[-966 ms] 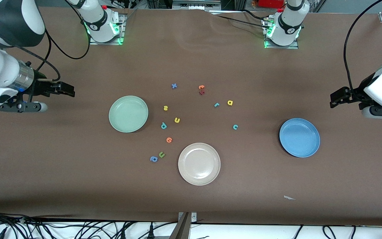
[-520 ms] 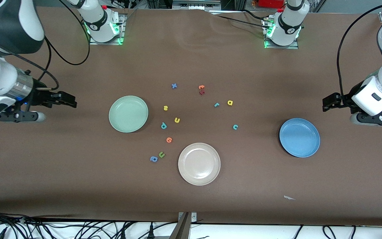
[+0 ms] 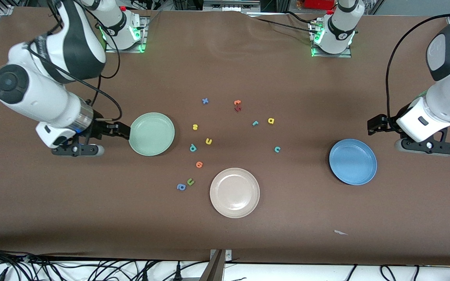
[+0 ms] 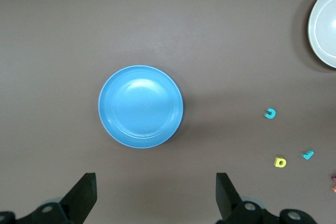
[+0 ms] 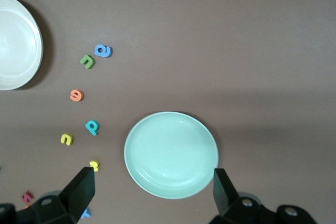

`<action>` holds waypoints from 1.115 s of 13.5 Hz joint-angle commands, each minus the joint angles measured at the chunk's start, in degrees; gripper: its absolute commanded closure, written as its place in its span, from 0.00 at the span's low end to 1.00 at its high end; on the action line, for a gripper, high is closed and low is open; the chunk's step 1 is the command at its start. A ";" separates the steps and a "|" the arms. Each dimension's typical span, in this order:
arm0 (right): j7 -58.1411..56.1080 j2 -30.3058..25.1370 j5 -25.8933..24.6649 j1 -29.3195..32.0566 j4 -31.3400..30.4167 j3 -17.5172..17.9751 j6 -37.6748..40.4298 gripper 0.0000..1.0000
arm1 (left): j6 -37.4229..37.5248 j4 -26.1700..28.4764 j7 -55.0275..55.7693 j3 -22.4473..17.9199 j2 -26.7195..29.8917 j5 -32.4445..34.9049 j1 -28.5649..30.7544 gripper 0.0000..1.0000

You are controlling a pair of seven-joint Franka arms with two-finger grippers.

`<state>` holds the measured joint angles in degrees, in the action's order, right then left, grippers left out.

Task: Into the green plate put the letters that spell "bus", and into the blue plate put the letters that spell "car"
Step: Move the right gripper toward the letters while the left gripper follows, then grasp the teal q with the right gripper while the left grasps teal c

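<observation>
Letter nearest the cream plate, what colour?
Orange, clearest in the front view, just above the cream plate.

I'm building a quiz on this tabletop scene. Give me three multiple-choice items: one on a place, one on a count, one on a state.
1. The teal c lies nearest which plate?
A. green plate
B. blue plate
C. white plate

2. How many plates are on the table?
A. two
B. three
C. four

3. The green plate is:
A. empty
B. holding letters
C. stacked on another plate

Key: 1 C, the white plate is closest, closer than the blue plate. 2 B, green, white, blue. 3 A, its bowl is bare.
</observation>
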<state>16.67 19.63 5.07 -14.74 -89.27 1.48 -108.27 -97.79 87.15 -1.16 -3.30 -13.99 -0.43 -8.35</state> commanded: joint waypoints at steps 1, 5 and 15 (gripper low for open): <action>8.44 3.92 -1.72 -4.15 1.47 -0.25 -2.46 0.00 | -2.49 0.65 2.46 2.06 -1.56 -1.32 -0.35 0.00; 21.79 8.49 -8.23 -10.48 1.29 -0.34 -7.55 0.00 | -6.52 0.91 9.49 6.81 -5.25 -1.32 -0.35 0.00; 36.16 20.17 -8.23 -17.08 -0.20 -0.34 -24.70 0.00 | -30.34 11.45 18.47 9.28 -14.74 -0.62 -7.11 0.00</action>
<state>51.61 37.84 -2.09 -30.97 -89.78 1.51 -130.43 -124.69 97.21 16.70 6.24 -27.01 -0.71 -14.32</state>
